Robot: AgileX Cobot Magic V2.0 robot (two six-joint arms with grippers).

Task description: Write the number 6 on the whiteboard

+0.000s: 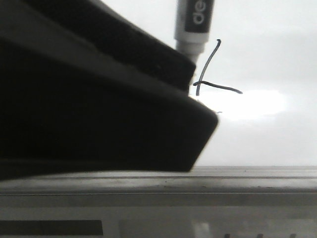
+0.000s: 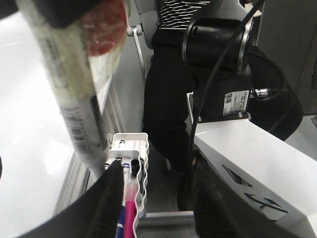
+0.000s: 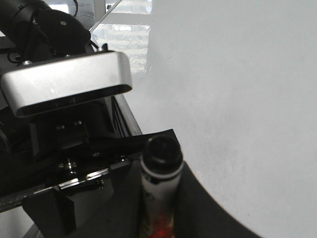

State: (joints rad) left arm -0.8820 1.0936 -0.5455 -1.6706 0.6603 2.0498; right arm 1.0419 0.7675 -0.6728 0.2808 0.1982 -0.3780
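Number 6 (image 1: 208,62): it stood unfinished in thin black line on the whiteboard (image 1: 267,59), right of centre in the front view. I saw a slanted stem, and a flat stroke running right from near its foot. No closed loop showed.
Whiteboard: glossy and white, it filled the upper right of the front view, with a bright patch of glare just below the flat stroke. A grey metal edge strip (image 1: 223,173) ran along its lower side.
Marker (image 1: 194,20): it came down from the top of the front view, just left of the stem. Its nib end dropped behind a dark bulk, so I could not tell whether the tip touched the board. From the right wrist its black butt end faced the lens, with a red patch lower on the barrel.
Right gripper (image 3: 161,213): it was clamped on the marker, a dark finger on either side of the barrel, beside the board's surface.
Dark bulk (image 1: 89,109): blurred and close to the front lens, it hid the left half of the board.
Left gripper (image 2: 163,203): its fingers stood apart with nothing between them.
Basket (image 2: 141,141): a white holder with several pens stood at the board's edge, seen from the left wrist.
Person (image 2: 168,89): someone in black trousers and a striped top stood beyond the basket.
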